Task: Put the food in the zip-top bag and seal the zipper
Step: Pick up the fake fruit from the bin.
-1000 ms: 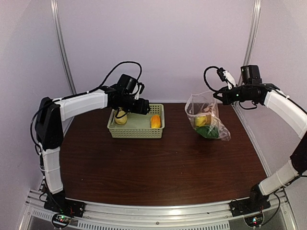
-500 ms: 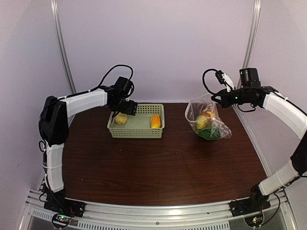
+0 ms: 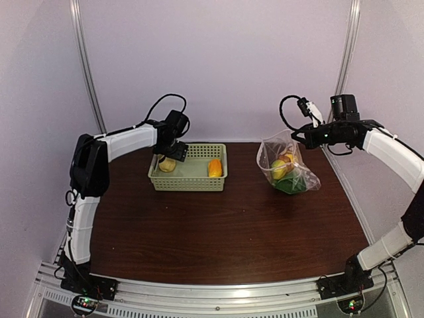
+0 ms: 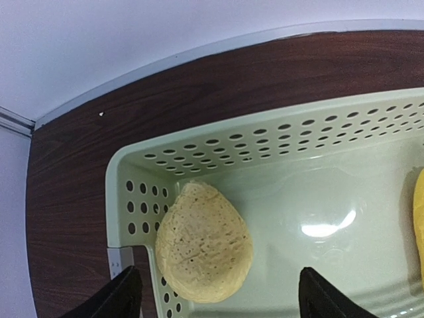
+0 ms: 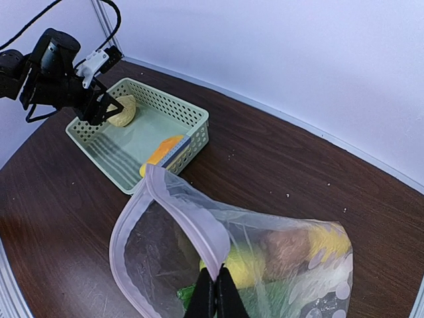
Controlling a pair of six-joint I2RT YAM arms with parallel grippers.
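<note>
Left gripper [image 4: 218, 301]: fingers spread, hanging over the left end of the basket [image 3: 189, 185], one tip on each side of a pale yellow round piece [image 4: 204, 242]; nothing is gripped, and contact with the piece cannot be judged. The pale piece lies in the basket's left end, against the perforated side wall. An orange piece [image 3: 214, 167] lies at the basket's right end, well apart from the pale one. The basket sits toward the far left of the table [image 3: 225, 232]. To the right of the basket, well apart from it, the bag [image 5: 142, 218] hangs with its bottom on the table and its mouth open, facing the basket. The zipper [image 5: 192, 215] strip runs around the mouth, unsealed. Right gripper [image 5: 215, 291]: fingers pressed together, pinching the bag's mouth edge on the side away from the basket and holding it up. Inside the bag are a yellow piece [image 5: 248, 265], a brownish round piece [image 5: 288, 248] just beside it, and a green piece [image 3: 288, 184] beneath both.
</note>
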